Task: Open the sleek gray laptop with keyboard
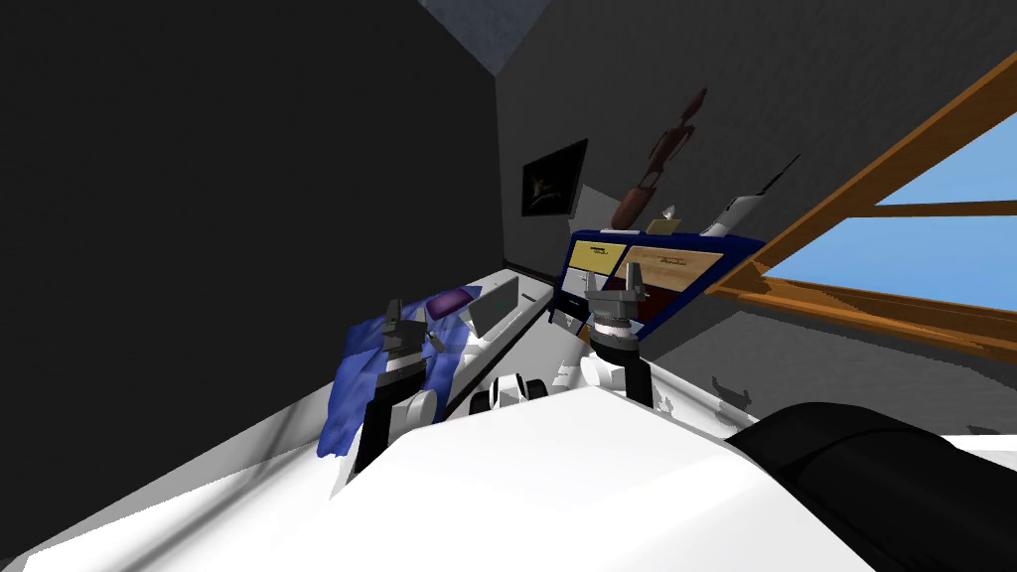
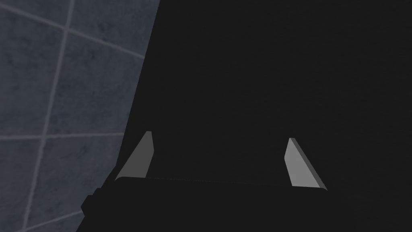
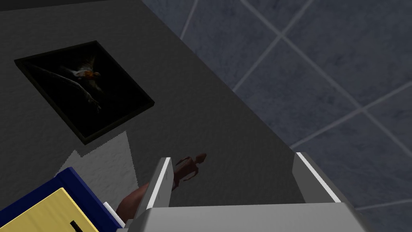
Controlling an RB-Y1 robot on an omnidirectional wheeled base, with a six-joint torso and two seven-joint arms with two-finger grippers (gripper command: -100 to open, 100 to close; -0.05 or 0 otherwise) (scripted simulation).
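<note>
The grey laptop point(image 1: 494, 304) rests on a white surface point(image 1: 541, 343) ahead of me, between my two arms. Its lid seems to stand at an angle over the base, though I cannot tell how far. My left gripper point(image 1: 395, 313) is raised to the left of the laptop, above a blue cloth, and in its wrist view the left gripper point(image 2: 219, 135) is open with nothing between its fingers. My right gripper point(image 1: 626, 283) is raised to the right of the laptop, in front of a blue dresser. Its wrist view shows the right gripper point(image 3: 232, 156) open and holding nothing.
A rumpled blue cloth point(image 1: 369, 382) and a purple cushion point(image 1: 449, 301) lie left of the laptop. The blue dresser point(image 1: 646, 266) with yellow and wood drawer fronts stands behind, with a brown figurine point(image 1: 655, 164) on top. A wood-framed window point(image 1: 894, 248) is at the right.
</note>
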